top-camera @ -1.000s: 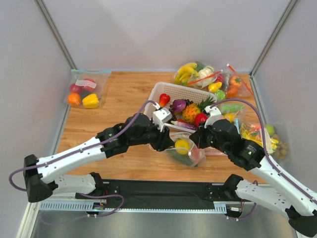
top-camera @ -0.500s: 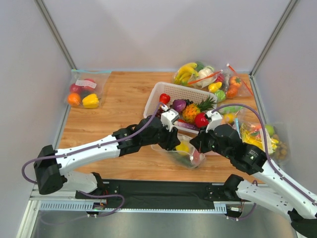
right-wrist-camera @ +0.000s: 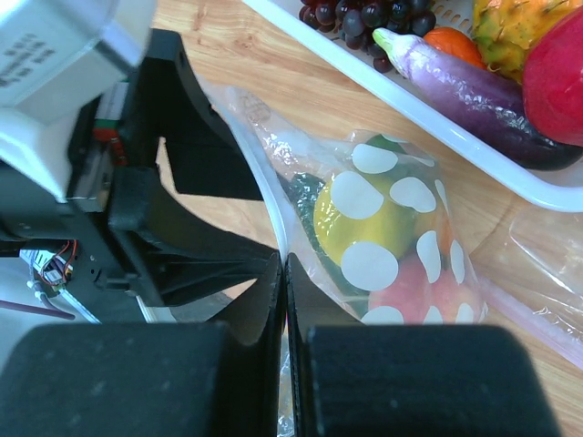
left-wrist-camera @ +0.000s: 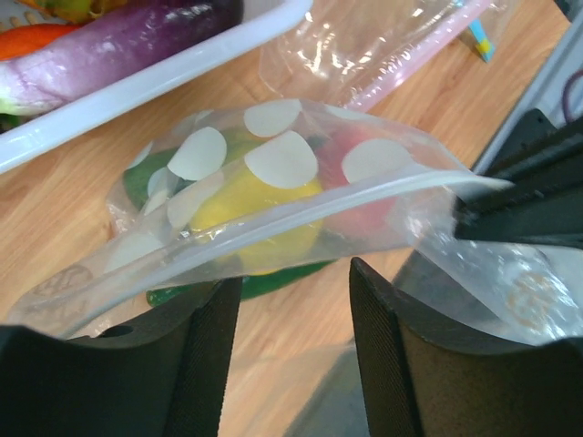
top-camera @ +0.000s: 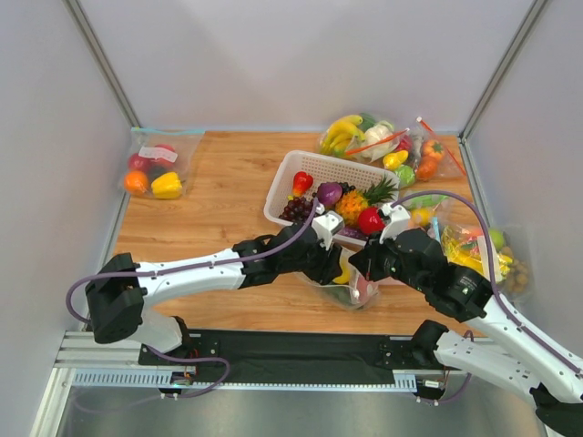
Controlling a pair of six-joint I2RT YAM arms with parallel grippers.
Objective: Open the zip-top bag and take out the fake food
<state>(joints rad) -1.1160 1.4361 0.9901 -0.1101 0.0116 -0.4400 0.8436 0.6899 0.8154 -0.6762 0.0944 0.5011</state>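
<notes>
The zip-top bag [top-camera: 353, 288], clear with white dots, lies on the table in front of the white basket. Inside it I see the fake food: a yellow fruit [left-wrist-camera: 260, 214], a pink peach [left-wrist-camera: 369, 196] and a green cucumber [left-wrist-camera: 273, 282]. My right gripper [right-wrist-camera: 284, 266] is shut on the bag's top edge and holds it up. My left gripper [left-wrist-camera: 293, 284] is open just short of the bag's zip strip [left-wrist-camera: 273, 223], with only bare table between its fingers. In the top view the two grippers meet over the bag, left gripper [top-camera: 335, 268] beside right gripper [top-camera: 359, 264].
The white basket [top-camera: 278, 191] behind the bag holds grapes, a pineapple, an eggplant [right-wrist-camera: 474, 86] and red fruits. More filled bags lie at the back right [top-camera: 369, 137], far right [top-camera: 483, 250] and back left [top-camera: 155, 168]. A flat empty clear bag [left-wrist-camera: 392, 45] lies beside the basket.
My left arm has reached to the right, up to the bag, and its jaws have spread wider. The right gripper has kept its hold on the bag's edge.
</notes>
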